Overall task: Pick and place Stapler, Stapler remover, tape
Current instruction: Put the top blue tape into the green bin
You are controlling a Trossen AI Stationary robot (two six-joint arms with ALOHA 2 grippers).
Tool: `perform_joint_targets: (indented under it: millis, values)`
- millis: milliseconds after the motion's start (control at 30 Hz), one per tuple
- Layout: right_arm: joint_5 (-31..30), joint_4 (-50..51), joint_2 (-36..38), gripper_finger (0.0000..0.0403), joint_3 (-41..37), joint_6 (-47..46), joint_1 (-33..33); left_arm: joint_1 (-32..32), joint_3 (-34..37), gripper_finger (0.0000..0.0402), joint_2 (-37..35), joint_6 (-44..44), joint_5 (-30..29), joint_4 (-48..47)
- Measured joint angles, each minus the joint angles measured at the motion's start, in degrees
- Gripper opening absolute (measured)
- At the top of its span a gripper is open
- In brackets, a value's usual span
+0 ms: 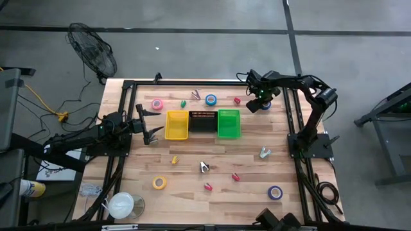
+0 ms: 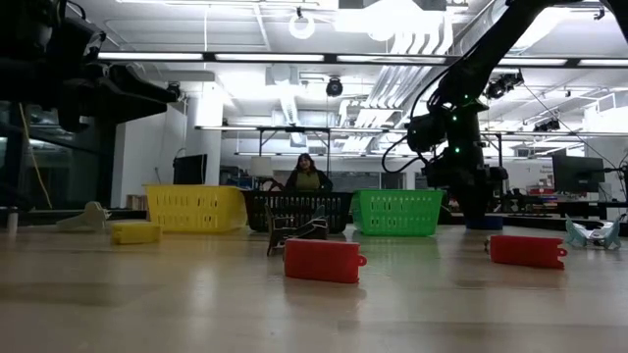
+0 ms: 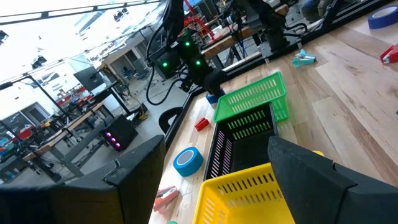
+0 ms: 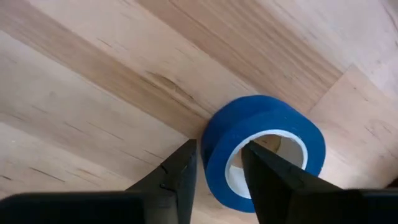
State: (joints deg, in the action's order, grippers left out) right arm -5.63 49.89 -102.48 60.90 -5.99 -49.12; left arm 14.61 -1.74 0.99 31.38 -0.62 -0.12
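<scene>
The blue tape (image 4: 249, 118) lies flat on the wood table (image 1: 212, 154), right under the right gripper (image 4: 219, 149). One finger is outside the ring and the other finger (image 4: 267, 180) is down in its hole, so the wall of the ring sits between them. The fingers are only a little way apart, and the outer one looks just off the tape, so it is not squeezed yet. There are five small tape rolls in all: this one, a second blue roll (image 1: 210, 99) on the far side of the green bin (image 1: 220, 124) from the gripper, a pink roll (image 1: 157, 104) farther off, and a yellow roll (image 1: 159, 183) and a purple roll (image 1: 275, 192) well away. There are three bins in a row: green nearest this gripper, then black (image 1: 203, 114), then yellow (image 1: 168, 125). There are three little red things (image 1: 236, 176). The left gripper (image 1: 153, 133) waits just beside the yellow bin, fingers wide apart and holding nothing.
</scene>
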Motion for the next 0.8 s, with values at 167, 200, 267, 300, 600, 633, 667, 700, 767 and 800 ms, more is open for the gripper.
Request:
perform_joint_targets:
  millis: [167,200,267,300,600,633,667,700,767,800]
  values:
    - [0.0,0.0,0.0,0.0089,0.0,0.0,0.0,0.0,0.0,0.0282,0.0,0.0,0.0,0.0]
    - [0.0,0.0,0.0,0.0085,0.0,0.0,0.0,0.0,0.0,0.0282,0.0,0.0,0.0,0.0]
    - [0.0,0.1,0.0,0.0076,0.0,0.6,0.0,0.0,0.0,0.0282,0.0,0.0,0.0,0.0]
    - [0.0,0.1,0.0,0.0072,0.0,0.9,0.0,0.0,0.0,0.0282,0.0,0.0,0.0,0.0]
    - [0.0,0.3,0.0,0.0044,0.0,3.1,0.0,0.0,0.0,0.0282,0.0,0.0,0.0,0.0]
    - [0.0,0.3,0.0,0.0043,0.0,3.3,0.0,0.0,0.0,0.0282,0.0,0.0,0.0,0.0]
    - [0.0,0.3,0.0,0.0042,0.0,3.4,0.0,0.0,0.0,0.0282,0.0,0.0,0.0,0.0]
    - [0.0,0.3,0.0,0.0042,0.0,3.4,0.0,0.0,0.0,0.0282,0.0,0.0,0.0,0.0]
    - [0.0,0.5,0.0,0.0042,0.0,3.5,0.0,0.0,0.0,0.0282,0.0,0.0,0.0,0.0]
    - [0.0,0.6,0.0,0.0041,0.0,3.5,0.0,0.0,0.0,0.0282,0.0,0.0,0.0,0.0]
